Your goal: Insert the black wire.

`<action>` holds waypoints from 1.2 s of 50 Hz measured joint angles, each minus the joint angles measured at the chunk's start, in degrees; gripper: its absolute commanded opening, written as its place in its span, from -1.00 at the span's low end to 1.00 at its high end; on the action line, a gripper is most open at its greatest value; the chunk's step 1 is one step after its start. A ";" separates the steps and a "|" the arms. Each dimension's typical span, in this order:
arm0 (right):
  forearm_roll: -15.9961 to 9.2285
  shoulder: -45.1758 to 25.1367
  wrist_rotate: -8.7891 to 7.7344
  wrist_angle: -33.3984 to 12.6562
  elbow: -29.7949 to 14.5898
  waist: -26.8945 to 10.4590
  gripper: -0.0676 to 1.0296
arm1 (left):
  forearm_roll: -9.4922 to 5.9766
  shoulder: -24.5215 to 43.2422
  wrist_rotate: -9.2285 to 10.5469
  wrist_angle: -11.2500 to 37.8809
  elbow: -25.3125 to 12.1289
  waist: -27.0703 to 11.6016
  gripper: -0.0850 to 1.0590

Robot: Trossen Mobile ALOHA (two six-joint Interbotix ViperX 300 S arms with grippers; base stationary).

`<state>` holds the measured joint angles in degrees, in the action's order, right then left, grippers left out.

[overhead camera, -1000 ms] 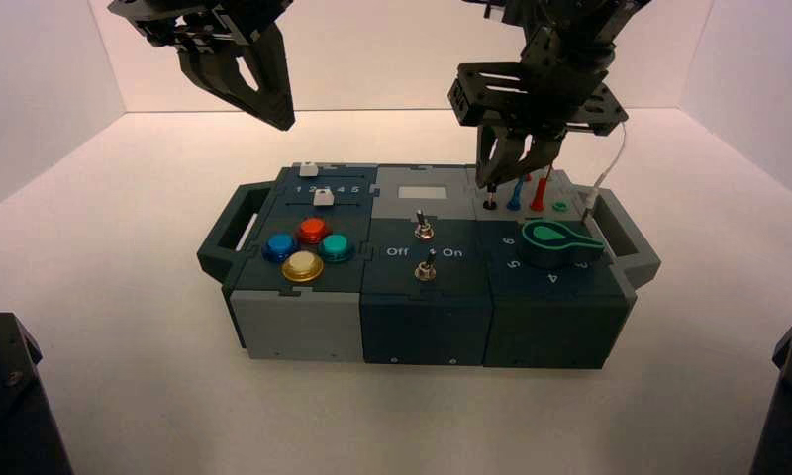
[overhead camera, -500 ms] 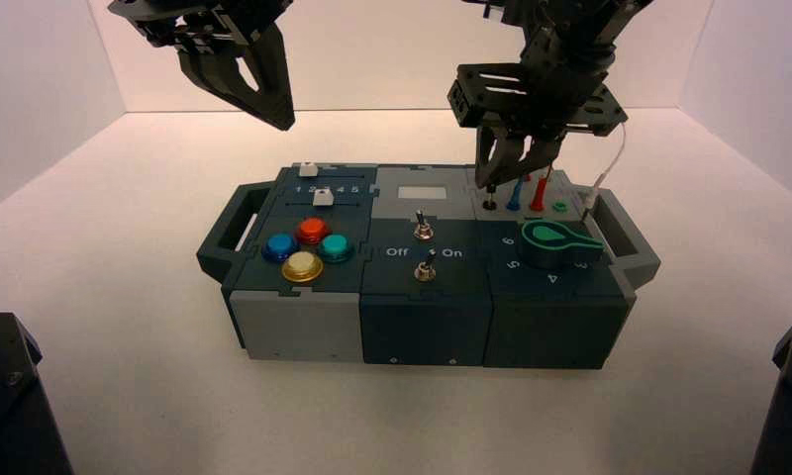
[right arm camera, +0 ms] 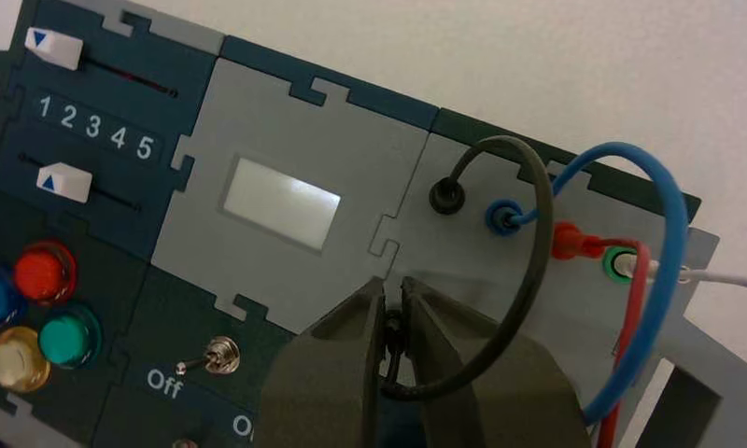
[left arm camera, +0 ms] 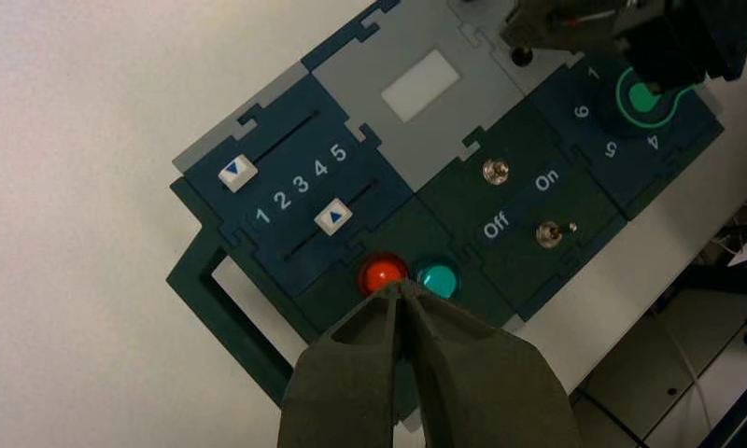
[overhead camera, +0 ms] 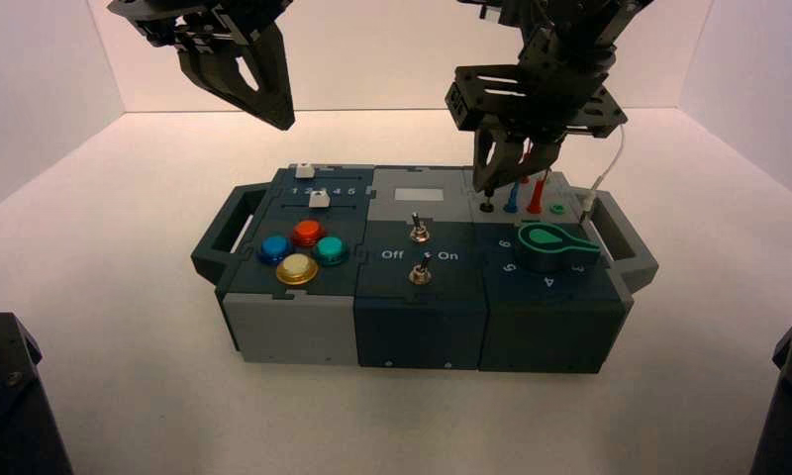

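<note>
At the box's right back, the right gripper (right arm camera: pixel 393 285) grips the black wire (right arm camera: pixel 535 243)

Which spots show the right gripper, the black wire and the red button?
Right gripper (right arm camera: pixel 393 285): right wrist view, between its fingertips.
Black wire (right arm camera: pixel 540 233): right wrist view, its looping cable.
Red button (right arm camera: pixel 41 274): right wrist view, its cap.

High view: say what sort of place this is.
Probably a robot test bench: a box of practice controls with buttons, switches and wires stands between plain pale walls, and two robot arms reach over it.
</note>
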<state>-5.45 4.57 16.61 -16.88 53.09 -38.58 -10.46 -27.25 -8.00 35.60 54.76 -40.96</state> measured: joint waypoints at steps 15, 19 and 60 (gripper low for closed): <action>-0.26 0.00 0.00 -0.35 0.00 -1.49 -0.92 | 0.09 -0.09 0.00 0.00 0.00 0.00 -0.91; -0.35 -0.09 0.00 -0.35 0.00 -1.58 -0.92 | 0.00 -0.18 0.00 0.00 0.00 0.00 -0.91; 1.49 -2.55 0.00 -0.88 -1.41 -3.16 -0.92 | 0.18 -0.35 0.00 -0.09 0.00 0.00 -0.91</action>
<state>-3.96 2.02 16.61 -17.75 51.68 -41.75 -10.28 -27.60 -8.00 35.51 54.76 -40.96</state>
